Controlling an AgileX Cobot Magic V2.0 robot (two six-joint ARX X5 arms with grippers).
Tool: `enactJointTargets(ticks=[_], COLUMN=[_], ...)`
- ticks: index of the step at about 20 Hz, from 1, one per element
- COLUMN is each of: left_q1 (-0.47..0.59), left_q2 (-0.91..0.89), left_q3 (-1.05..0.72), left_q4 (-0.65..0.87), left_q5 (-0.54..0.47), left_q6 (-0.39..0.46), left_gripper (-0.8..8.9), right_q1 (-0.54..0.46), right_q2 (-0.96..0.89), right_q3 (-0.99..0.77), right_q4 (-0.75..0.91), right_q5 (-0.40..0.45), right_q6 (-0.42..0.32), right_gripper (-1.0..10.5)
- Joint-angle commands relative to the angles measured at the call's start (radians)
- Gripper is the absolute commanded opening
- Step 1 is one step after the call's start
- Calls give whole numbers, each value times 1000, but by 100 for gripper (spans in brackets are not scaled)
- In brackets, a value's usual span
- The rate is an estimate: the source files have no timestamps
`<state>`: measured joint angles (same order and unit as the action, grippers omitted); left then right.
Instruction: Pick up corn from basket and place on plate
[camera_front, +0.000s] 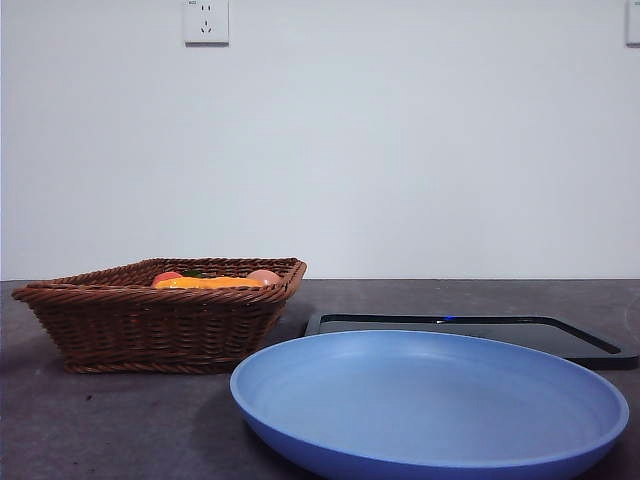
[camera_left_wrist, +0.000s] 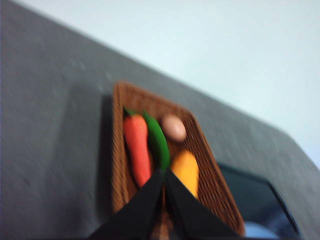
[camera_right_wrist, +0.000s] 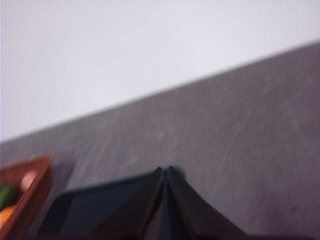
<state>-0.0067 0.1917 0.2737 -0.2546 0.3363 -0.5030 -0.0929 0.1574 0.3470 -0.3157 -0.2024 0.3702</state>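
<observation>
The brown wicker basket (camera_front: 160, 325) stands at the left of the table in the front view. The orange-yellow corn (camera_front: 208, 283) lies inside it, just showing over the rim. In the left wrist view the corn (camera_left_wrist: 185, 171) lies in the basket (camera_left_wrist: 120, 150) beside a red pepper, a green pepper and a peach fruit. My left gripper (camera_left_wrist: 164, 172) is shut short of the basket, holding nothing. The blue plate (camera_front: 430, 405) sits near the front at the right. My right gripper (camera_right_wrist: 164, 171) is shut short of the black tray. Neither arm shows in the front view.
A flat black tray (camera_front: 470, 335) lies behind the plate, right of the basket; it also shows in the right wrist view as the tray (camera_right_wrist: 95, 207). A red pepper (camera_left_wrist: 137, 150), green pepper (camera_left_wrist: 157, 140) and peach fruit (camera_left_wrist: 173, 128) share the basket.
</observation>
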Motion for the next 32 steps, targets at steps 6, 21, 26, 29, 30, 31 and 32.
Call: enactJointTargets(ticks=[6, 21, 26, 29, 30, 31, 32], left_q1=[0, -23, -27, -27, -27, -27, -27], left_q2=[233, 460, 461, 461, 461, 461, 461], left_q3=[198, 367, 367, 367, 367, 367, 367], left_q4=[-207, -471, -462, -462, -462, -461, -461], left_q5=[190, 329, 329, 329, 329, 329, 329], left_q6=[188, 336, 333, 333, 333, 333, 333], left_gripper=[7, 51, 424, 423, 423, 423, 422], right_q1=[0, 114, 144, 167, 179, 196, 217], right_q2=[224, 654, 705, 751, 771, 796, 823], right_q3=[203, 397, 397, 397, 397, 397, 397], right_q4=[-217, -550, -546, -532, -519, -502, -481], right_q5=[-182, -306, -307, -307, -307, -307, -307], right_q6=[-67, -258, -253, -253, -251, -247, -241], right_gripper=[2, 46, 315, 314, 314, 314, 314])
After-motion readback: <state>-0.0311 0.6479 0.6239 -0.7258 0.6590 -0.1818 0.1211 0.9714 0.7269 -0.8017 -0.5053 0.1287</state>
